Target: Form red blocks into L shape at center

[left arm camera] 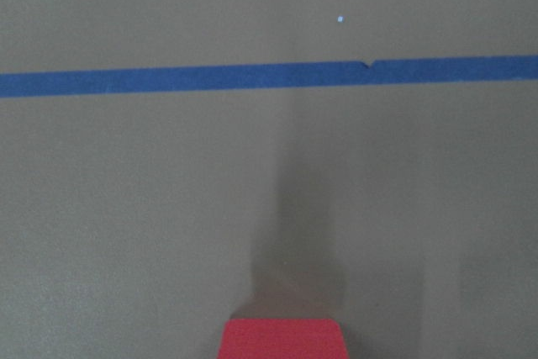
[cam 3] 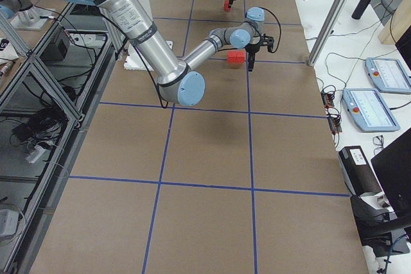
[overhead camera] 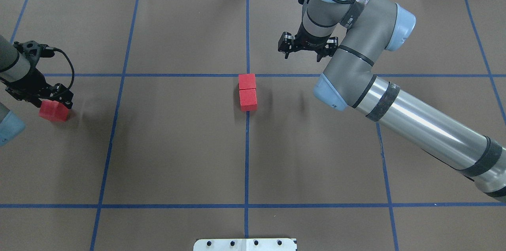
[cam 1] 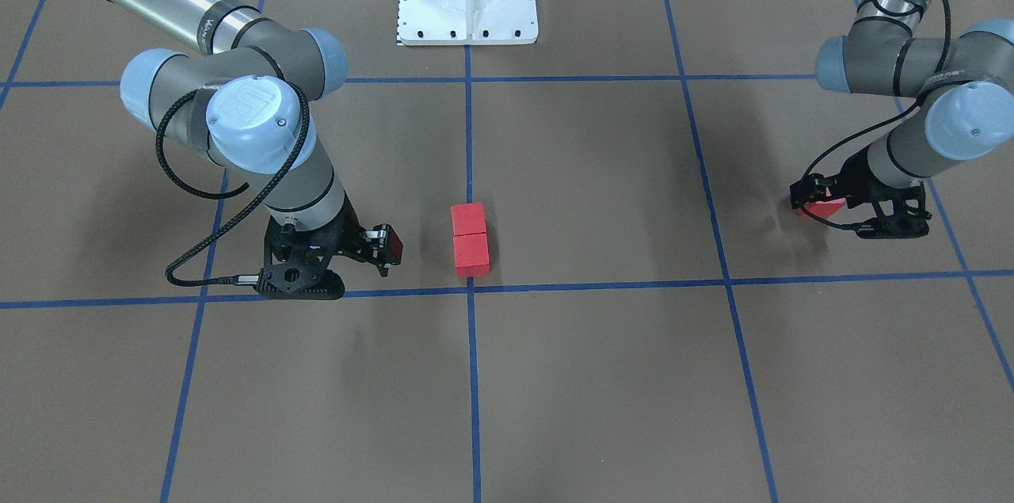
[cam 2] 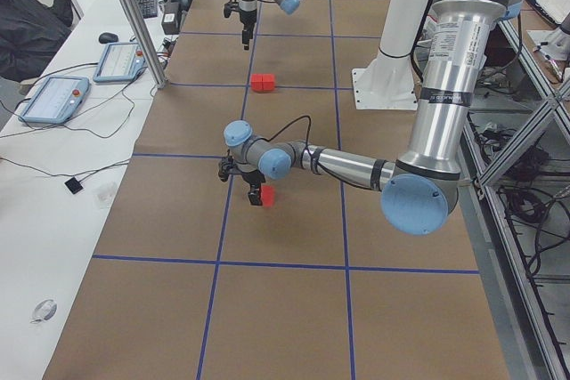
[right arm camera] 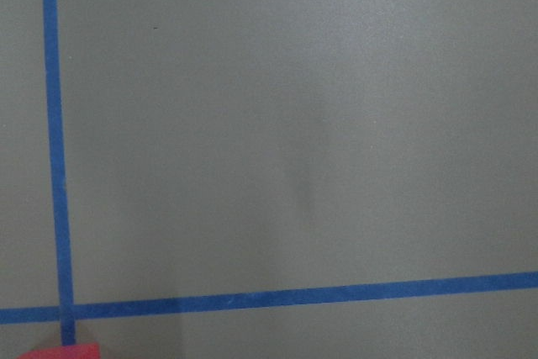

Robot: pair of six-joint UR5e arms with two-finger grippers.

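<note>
Three matte red blocks [overhead camera: 247, 82] [overhead camera: 248, 99] [overhead camera: 53, 110] (plain, square-edged)

Third red block [overhead camera: 54, 112] partly hidden by left gripper [overhead camera: 50, 101]; jaws' grip unclear.

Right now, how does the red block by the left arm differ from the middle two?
The lone block sits far out on the robot's left; the middle pair lies by the center crossing. The lone block touches no other; the pair sit face to face. All plain red cubes.
</note>
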